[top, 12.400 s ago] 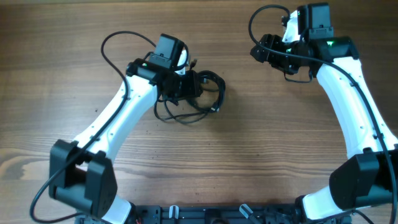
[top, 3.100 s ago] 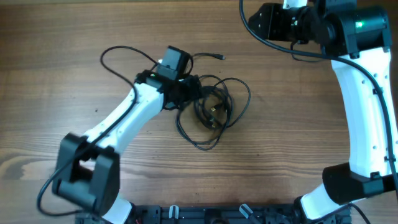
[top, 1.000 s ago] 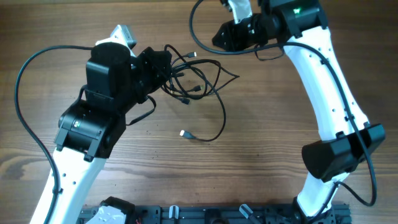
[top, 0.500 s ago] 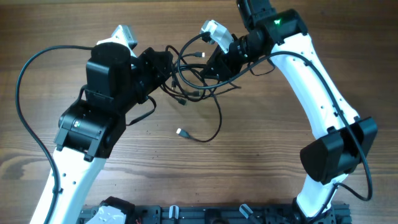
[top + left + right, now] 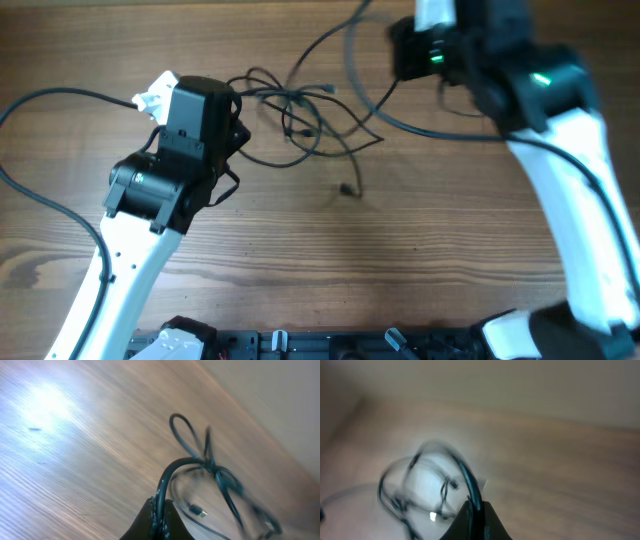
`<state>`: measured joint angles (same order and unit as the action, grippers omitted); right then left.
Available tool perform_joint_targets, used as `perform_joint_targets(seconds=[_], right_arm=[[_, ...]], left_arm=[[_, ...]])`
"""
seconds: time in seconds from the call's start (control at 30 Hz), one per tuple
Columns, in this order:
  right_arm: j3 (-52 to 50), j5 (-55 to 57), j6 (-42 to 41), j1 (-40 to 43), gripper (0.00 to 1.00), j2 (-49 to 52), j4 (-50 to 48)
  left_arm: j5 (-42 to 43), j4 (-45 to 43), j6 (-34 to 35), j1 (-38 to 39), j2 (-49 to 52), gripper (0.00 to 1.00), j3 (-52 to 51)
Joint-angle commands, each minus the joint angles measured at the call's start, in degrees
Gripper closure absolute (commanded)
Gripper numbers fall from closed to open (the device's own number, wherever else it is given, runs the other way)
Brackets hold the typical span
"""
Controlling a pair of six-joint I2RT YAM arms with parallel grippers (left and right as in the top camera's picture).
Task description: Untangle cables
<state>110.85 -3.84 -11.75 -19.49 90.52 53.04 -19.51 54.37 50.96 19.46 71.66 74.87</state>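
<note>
The left claw (image 5: pixel 160 519) is closed on one strand of the cables (image 5: pixel 298 108), and the right claw (image 5: pixel 475 519) pinches another. Between both claws the tangle hangs in the air above the desk (image 5: pixel 420 260), long axis left-right, knot nearer to the left claw.

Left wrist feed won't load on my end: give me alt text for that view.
The left hand, shut, pinches a thin black cable that arches up from it into a blurred knot of cables over the wooden table. A small silver-tipped plug shows beneath the arch.
</note>
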Motion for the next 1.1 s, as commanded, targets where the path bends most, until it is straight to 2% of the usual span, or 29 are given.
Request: perform_joint_targets(seconds=[0.0, 0.17, 0.27, 0.33, 0.43, 0.5, 0.67, 0.73, 0.87, 0.97, 1.03, 1.07], right_arm=[[0.68, 8.13, -5.90, 4.90, 0.96, -3.72, -2.45], [3.61, -3.13, -4.28, 13.46, 0.96, -6.78, -3.45], [3.61, -1.49, -2.40, 13.75, 0.96, -6.84, -2.43], [3.69, -0.98, -1.75, 13.75, 0.96, -7.15, -2.40], [3.69, 1.25, -1.75, 14.69, 0.96, -8.37, -1.44], [3.69, 1.25, -1.75, 16.63, 0.96, -9.55, 0.00], [3.69, -0.17, -0.26, 17.97, 0.96, -10.34, 0.63], [3.69, 3.93, -0.24, 17.97, 0.96, -10.23, 1.70], [3.69, 10.97, -0.28, 17.97, 0.96, -10.27, 2.32], [3.69, 9.77, -0.26, 17.97, 0.96, -10.01, 2.29], [3.69, 8.04, -0.20, 17.97, 0.96, -8.59, 2.16], [3.69, 8.07, 0.31, 17.97, 0.96, -7.30, 1.81]], left_arm=[[-7.02, 3.48, 0.28, -4.37, 2.84, 0.96, 0.46], [-6.97, 6.56, 0.22, -11.23, 8.07, 0.96, 0.33], [-7.98, 4.92, -2.73, -12.96, 9.55, 0.96, 0.33], [-12.37, 3.54, -2.69, -15.47, 10.64, 0.96, 0.33], [-15.69, -0.55, -2.47, -22.58, 13.03, 0.96, 0.33], [-14.34, -2.08, -2.54, -27.89, 15.23, 0.96, 0.33], [-13.18, -3.74, -2.86, -32.22, 16.87, 0.96, 0.31], [-13.14, -6.60, -6.03, -34.82, 17.35, 0.96, 0.31], [-13.14, -7.32, -7.19, -39.80, 19.23, 0.96, 0.31], [-12.90, -6.95, -9.40, -41.40, 20.68, 0.96, 0.31], [-7.80, -6.58, -13.40, -40.39, 20.59, 0.96, 0.31], [-2.56, -6.54, -16.41, -38.82, 20.33, 0.96, 0.31]])
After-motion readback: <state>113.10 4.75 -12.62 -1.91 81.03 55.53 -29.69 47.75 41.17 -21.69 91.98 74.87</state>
